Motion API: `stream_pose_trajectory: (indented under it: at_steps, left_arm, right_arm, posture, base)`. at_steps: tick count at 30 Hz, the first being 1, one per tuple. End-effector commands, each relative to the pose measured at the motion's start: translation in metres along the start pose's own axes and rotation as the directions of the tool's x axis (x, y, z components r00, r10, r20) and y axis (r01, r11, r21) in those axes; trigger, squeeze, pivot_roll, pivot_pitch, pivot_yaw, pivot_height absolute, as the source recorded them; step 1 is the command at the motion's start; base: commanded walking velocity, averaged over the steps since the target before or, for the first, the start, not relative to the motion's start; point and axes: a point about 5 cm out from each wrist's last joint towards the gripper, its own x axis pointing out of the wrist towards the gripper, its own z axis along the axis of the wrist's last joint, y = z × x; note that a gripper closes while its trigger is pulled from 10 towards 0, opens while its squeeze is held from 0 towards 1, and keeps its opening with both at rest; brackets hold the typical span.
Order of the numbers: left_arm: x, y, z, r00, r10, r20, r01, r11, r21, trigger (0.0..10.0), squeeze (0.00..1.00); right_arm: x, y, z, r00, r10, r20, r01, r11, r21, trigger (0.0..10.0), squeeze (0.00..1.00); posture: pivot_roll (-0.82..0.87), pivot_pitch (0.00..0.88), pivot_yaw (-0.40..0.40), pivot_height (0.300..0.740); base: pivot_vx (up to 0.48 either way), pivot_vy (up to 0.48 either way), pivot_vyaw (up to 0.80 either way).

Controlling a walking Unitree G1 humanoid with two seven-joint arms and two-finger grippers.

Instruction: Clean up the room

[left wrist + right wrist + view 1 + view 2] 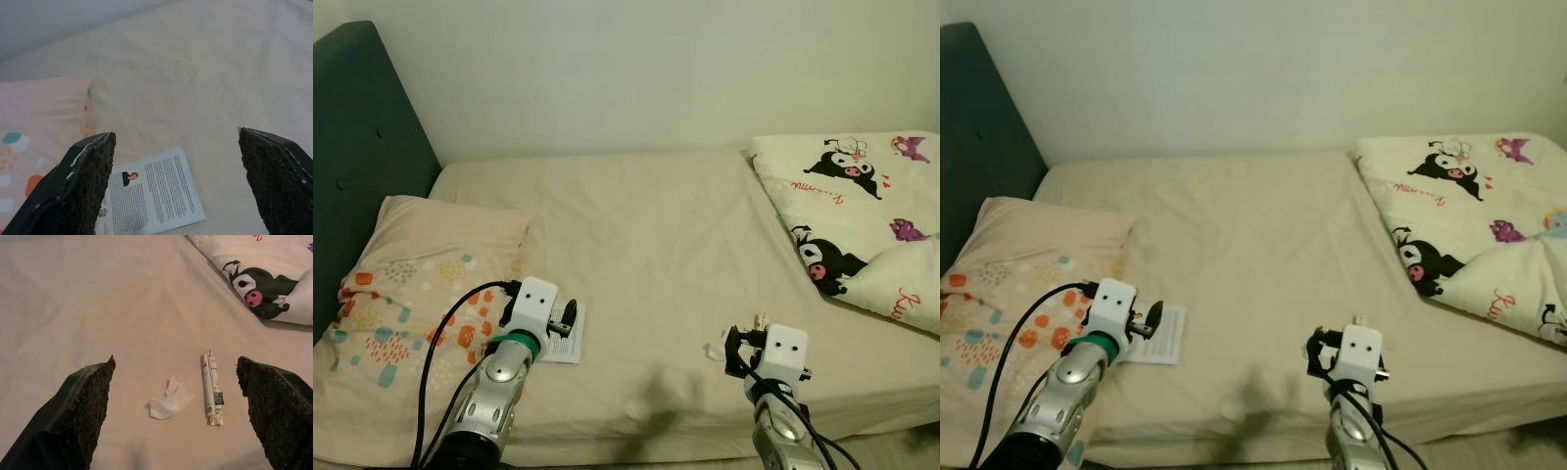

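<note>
I have both arms raised over the near edge of the bed. My left gripper has its fingers spread wide and holds nothing; the leaflet lies flat on the sheet just below and ahead of it, between the two fingertips in the wrist view, beside the pillow. My right gripper is also spread wide and empty. Just ahead of it on the sheet lie a crumpled tissue and a rolled paper wrapper, side by side but apart, the wrapper nearer my right finger. Further ahead and to the right of that gripper the cartoon-print duvet is bunched up at the bed's far side.
</note>
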Motion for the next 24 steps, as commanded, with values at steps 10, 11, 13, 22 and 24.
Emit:
stream_pose_trajectory:
  at_steps: [10, 11, 13, 22, 24]
  left_arm:
    - [-0.001, 0.000, -0.003, 1.000, 0.015, -0.004, -0.015, 1.000, -0.006, 10.0, 0.00]
    - [-0.001, 0.000, -0.003, 1.000, 0.015, -0.004, -0.015, 1.000, -0.006, 10.0, 0.00]
    - [-0.001, 0.001, -0.003, 1.000, 0.019, -0.006, -0.019, 1.000, -0.007, 10.0, 0.00]
    - [-0.001, 0.003, -0.005, 0.999, 0.032, -0.010, -0.032, 0.999, -0.010, 10.0, 0.00]
    - [-0.001, 0.003, -0.006, 0.999, 0.036, -0.023, -0.036, 0.999, -0.020, 10.0, 0.00]
  right_arm:
    - [-0.002, 0.008, -0.005, 0.997, 0.077, -0.022, -0.079, 0.992, -0.100, 10.0, 0.00]
    - [-0.002, 0.008, -0.005, 0.997, 0.077, -0.022, -0.079, 0.992, -0.100, 10.0, 0.00]
    - [-0.002, 0.011, -0.005, 0.995, 0.099, -0.025, -0.101, 0.990, -0.097, 10.0, 0.00]
    - [-0.002, 0.010, -0.007, 0.994, 0.104, -0.041, -0.105, 0.994, -0.041, 10.0, 0.00]
    - [-0.002, 0.010, -0.007, 0.994, 0.103, -0.040, -0.105, 0.993, -0.046, 10.0, 0.00]
  posture:
    - [0.01, 0.000, 0.068, 0.740]
    - [0.01, 0.000, 0.068, 0.740]
    - [0.01, 0.000, 0.068, 0.740]
    - [0.01, 0.000, 0.061, 0.740]
    - [0.01, 0.000, 0.060, 0.740]
  base:
    - [0.000, -0.474, 0.29]
    - [0.000, -0.480, 0.80]
    - [0.000, -0.480, 0.80]
    - [0.000, -0.475, 0.09]
    - [0.000, 0.000, 0.00]
